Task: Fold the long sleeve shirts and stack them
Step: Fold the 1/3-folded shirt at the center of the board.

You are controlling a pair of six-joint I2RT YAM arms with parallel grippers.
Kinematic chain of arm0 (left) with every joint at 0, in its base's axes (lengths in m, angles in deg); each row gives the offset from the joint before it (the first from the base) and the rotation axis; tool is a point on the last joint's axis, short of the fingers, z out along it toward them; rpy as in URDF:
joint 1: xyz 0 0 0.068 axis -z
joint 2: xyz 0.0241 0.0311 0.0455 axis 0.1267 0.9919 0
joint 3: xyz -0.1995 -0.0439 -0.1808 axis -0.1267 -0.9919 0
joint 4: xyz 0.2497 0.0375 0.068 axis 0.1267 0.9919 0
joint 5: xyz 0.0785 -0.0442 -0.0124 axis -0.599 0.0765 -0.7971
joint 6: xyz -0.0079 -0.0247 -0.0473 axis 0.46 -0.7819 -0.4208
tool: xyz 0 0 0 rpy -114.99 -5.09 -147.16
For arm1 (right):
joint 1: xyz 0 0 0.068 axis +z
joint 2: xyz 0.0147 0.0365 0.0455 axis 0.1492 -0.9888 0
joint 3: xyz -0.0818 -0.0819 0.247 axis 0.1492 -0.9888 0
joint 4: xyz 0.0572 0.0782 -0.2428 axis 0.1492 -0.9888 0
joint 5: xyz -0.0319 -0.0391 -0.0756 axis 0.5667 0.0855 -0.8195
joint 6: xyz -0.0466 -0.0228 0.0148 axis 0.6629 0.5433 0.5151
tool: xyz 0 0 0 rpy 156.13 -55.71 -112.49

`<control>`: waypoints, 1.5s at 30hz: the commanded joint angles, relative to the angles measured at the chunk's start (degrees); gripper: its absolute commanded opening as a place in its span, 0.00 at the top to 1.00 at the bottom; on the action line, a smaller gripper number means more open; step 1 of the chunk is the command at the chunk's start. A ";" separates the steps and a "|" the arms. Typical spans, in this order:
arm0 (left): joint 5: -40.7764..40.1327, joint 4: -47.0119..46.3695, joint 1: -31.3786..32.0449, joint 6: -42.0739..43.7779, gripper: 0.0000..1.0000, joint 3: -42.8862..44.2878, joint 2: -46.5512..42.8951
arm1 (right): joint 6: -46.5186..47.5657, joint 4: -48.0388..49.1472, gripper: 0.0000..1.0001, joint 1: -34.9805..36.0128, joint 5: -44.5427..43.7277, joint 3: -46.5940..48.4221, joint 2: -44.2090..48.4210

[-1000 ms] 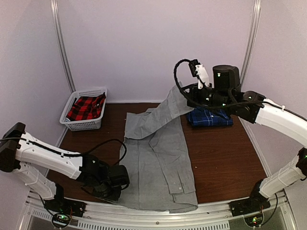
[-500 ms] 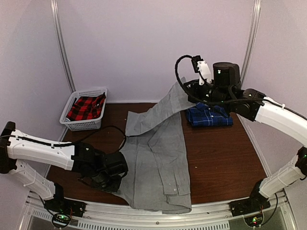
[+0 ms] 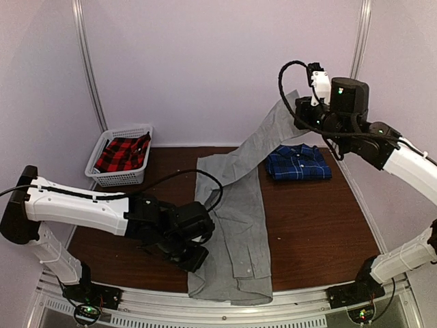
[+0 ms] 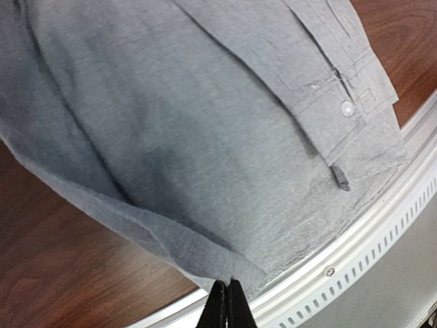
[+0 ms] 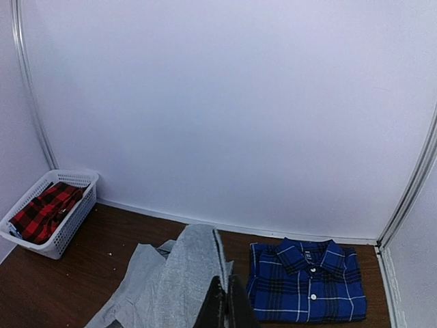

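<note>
We are partway through folding the grey shirt (image 3: 232, 225). It lies lengthwise down the middle of the bench (image 3: 321, 232) with the button front facing up and its near end at the front rail. Our left hand (image 4: 227, 304) sits low at the shirt's left side near the front. Its fingers are pinched together on the fabric's edge, which looks raised off the wood.

Our right hand (image 5: 224, 304) is high at the back right, clamped on the end of one sleeve (image 3: 263, 140). The sleeve slopes tautly up to it from the shirt's far end. The blue plaid shirt (image 3: 298, 164) lies folded at the back right of the bench, below that raised hand and near the grey shirt's far end. A white basket (image 3: 123, 179) at the back left holds a red plaid garment (image 3: 123, 152).

We judge this to be the sleeve-and-side fold. Next, the sleeve should come down flat along the body and the held edge should be carried over with it. Neither move should drag the shirt or brush the plaid one. Both hands then let go.
</note>
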State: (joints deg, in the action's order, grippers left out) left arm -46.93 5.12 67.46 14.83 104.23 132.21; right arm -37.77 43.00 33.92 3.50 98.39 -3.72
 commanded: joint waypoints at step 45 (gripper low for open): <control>18.01 -17.35 -13.21 15.05 0.62 5.61 -0.27 | -6.42 -1.29 1.00 -0.88 23.21 -9.26 4.11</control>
State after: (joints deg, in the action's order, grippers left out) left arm -26.30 -7.69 60.40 29.89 109.83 137.32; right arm -41.68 39.99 33.16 19.39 91.05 -1.12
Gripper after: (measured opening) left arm 0.380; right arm 0.008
